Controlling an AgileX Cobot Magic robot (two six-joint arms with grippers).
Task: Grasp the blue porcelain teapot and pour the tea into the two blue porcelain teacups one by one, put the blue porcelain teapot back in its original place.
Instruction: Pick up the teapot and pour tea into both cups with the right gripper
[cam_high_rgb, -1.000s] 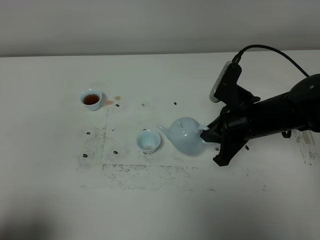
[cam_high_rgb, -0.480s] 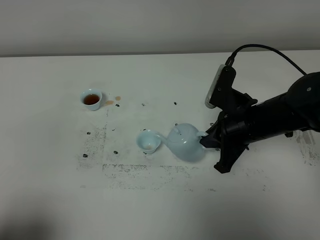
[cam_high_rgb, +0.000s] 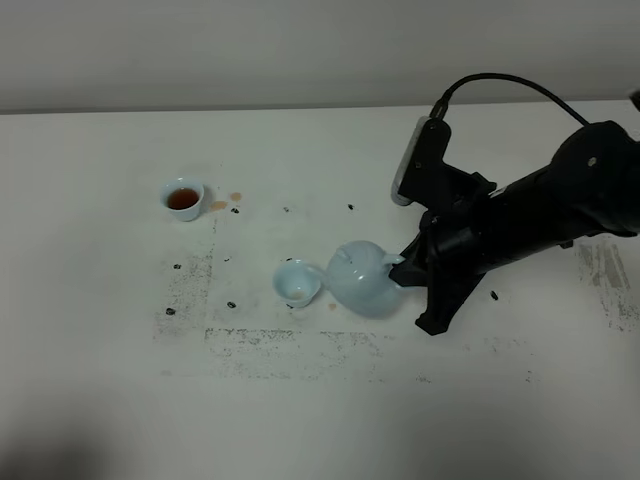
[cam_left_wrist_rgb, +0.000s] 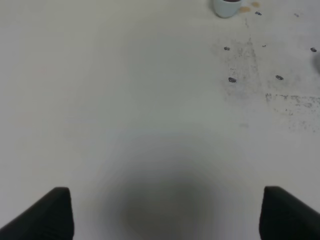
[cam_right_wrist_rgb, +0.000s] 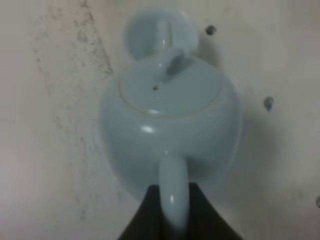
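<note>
Robot lab test bench, by the look: scuffed, black-speckled white tabletop (cam_high_rgb: 100, 420), plain pale wall (cam_high_rgb: 200, 50) behind, black cabled robot arm (cam_high_rgb: 585, 190) reaching over it.

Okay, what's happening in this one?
The right gripper is shut on the handle of the blue teapot, tipping it so the spout reaches over the near teacup. The far teacup holds reddish-brown tea, with spill spots beside it. The left gripper hangs open above the table, holding nothing.
</note>
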